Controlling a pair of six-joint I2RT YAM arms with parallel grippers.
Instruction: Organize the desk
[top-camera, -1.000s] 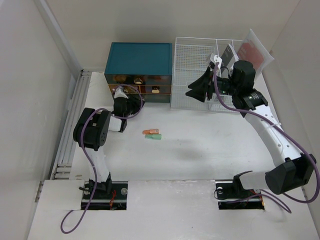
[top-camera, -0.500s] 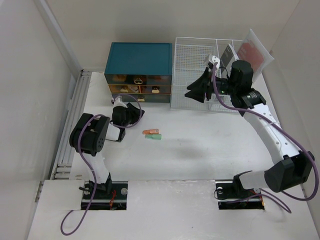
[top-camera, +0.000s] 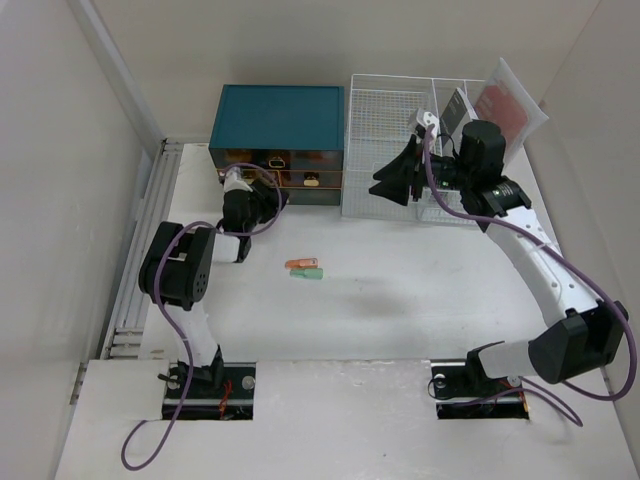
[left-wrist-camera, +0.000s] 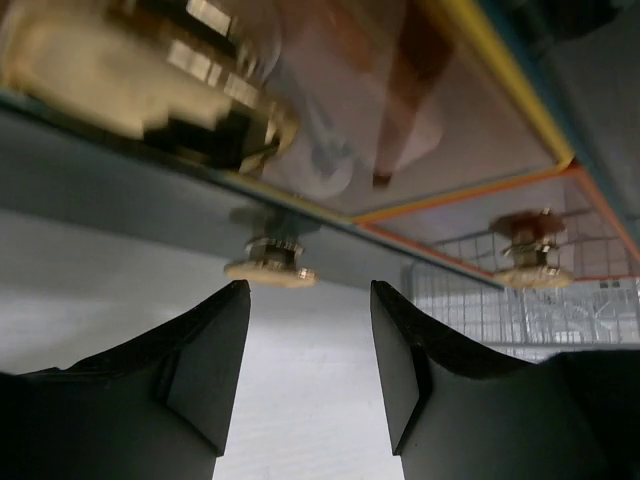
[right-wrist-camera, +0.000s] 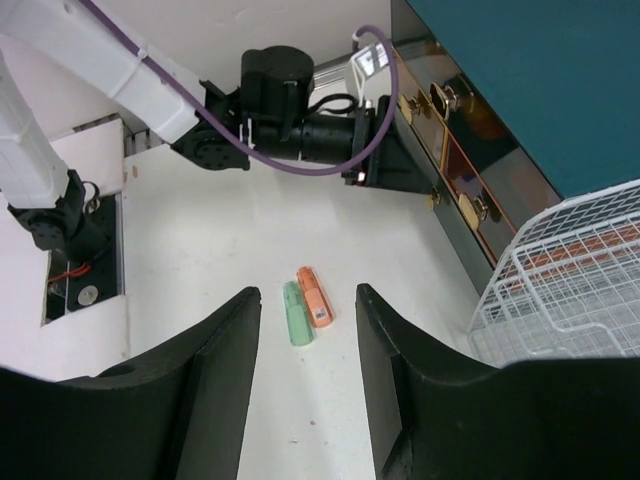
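The white desk (top-camera: 400, 300) holds an orange highlighter (top-camera: 300, 264) and a green highlighter (top-camera: 307, 273) side by side near its middle; both also show in the right wrist view, orange (right-wrist-camera: 318, 298) and green (right-wrist-camera: 296, 314). My left gripper (top-camera: 266, 196) is open and empty at the lowest drawer of the teal drawer box (top-camera: 278, 125). In the left wrist view its jaws (left-wrist-camera: 310, 292) stand apart just short of a gold knob (left-wrist-camera: 270, 272). My right gripper (top-camera: 388, 186) is open and empty, held high in front of the wire rack, its jaws (right-wrist-camera: 308, 290) framing the highlighters far below.
A white wire-mesh file rack (top-camera: 395, 150) stands right of the drawer box, with papers and a red folder (top-camera: 500, 100) at its back right. A second gold knob (left-wrist-camera: 530, 275) shows further right. A grooved rail (top-camera: 140, 270) runs along the desk's left edge.
My left gripper rose slightly at the drawer box's lowest drawer. The right arm and both highlighters have hardly moved.
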